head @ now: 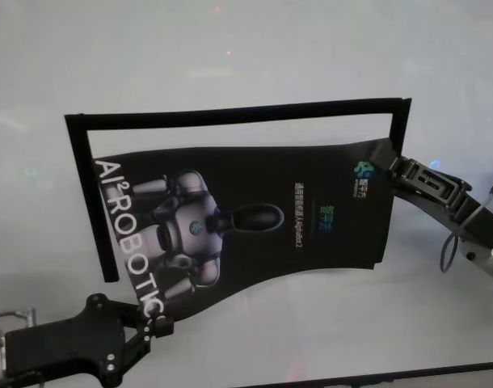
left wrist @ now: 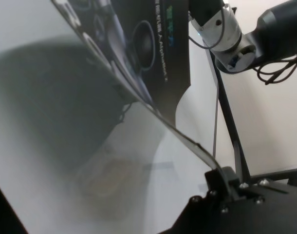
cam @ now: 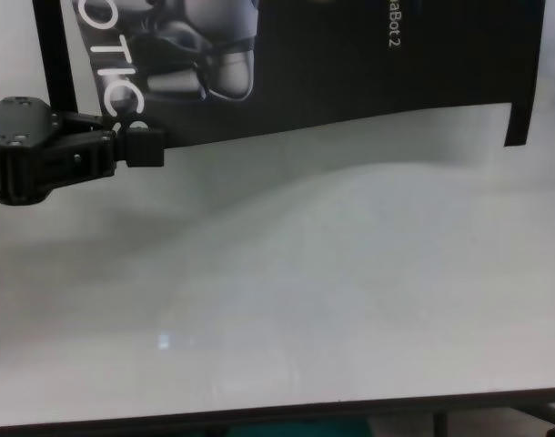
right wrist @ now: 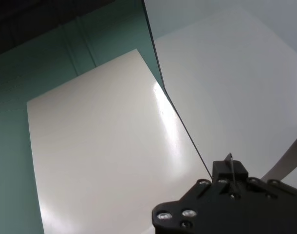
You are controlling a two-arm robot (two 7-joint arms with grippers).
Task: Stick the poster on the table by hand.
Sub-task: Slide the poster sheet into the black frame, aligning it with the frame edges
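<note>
Two grippers: each pinches an opposite end of the sheet.
Poster: large glossy black sheet (head: pixel 254 218) printed with a silver-grey robot figure and white letters "AI²ROBOTIC"; it is held above the table, its near edge sagging in a curve.
Left hand: black boxy mechanical gripper (head: pixel 153 326) at the near left, fingers closed on the poster's lettered corner.
Right hand: black gripper (head: pixel 394 171) at the far right, clamped on the poster's upper right corner.
Table: wide pale-grey smooth tabletop (cam: pixel 332 300) below the poster.
Frame: thin black rectangular outline (head: pixel 230 115) lying flat on the table, its far bar and left bar showing beyond the poster.
</note>
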